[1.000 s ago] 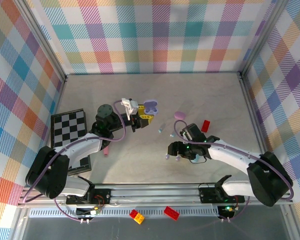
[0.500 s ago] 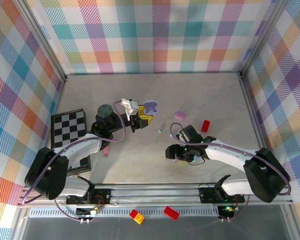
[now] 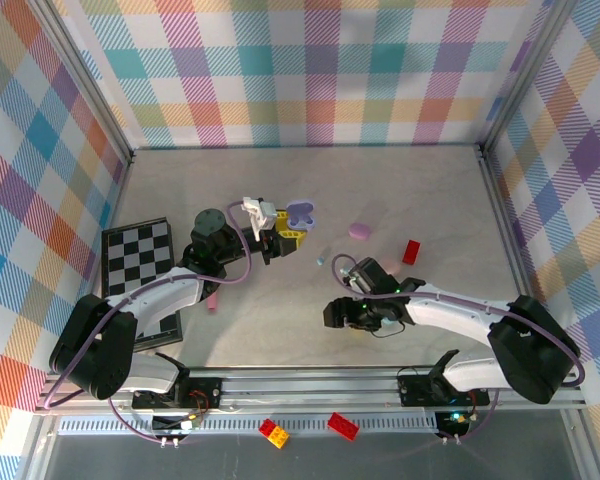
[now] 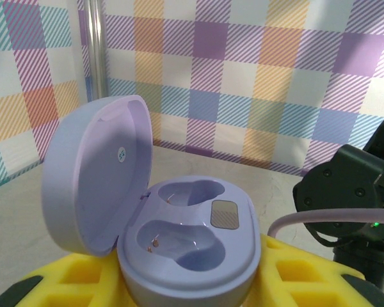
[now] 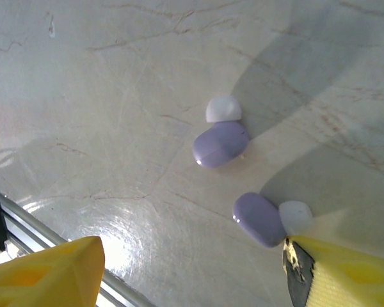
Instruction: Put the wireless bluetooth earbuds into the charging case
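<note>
Lying between the parted jaws of the right gripper (image 5: 189, 256): two lavender earbuds (image 5: 221, 143), glossy ovals with white tips, flat on the marble table (image 5: 83, 96), apart from each other, the nearer one just beside the right-hand fingertip. Clamped in the jaws of the left gripper (image 3: 282, 238): lavender charging case (image 4: 189, 249), lid up, both wells showing. Round sticker (image 4: 121, 153) inside the lid, mark unreadable. Open marble all round the buds.

No legible text, charging case (image 4: 191, 259) sticker (image 4: 121, 153) unreadable
</note>
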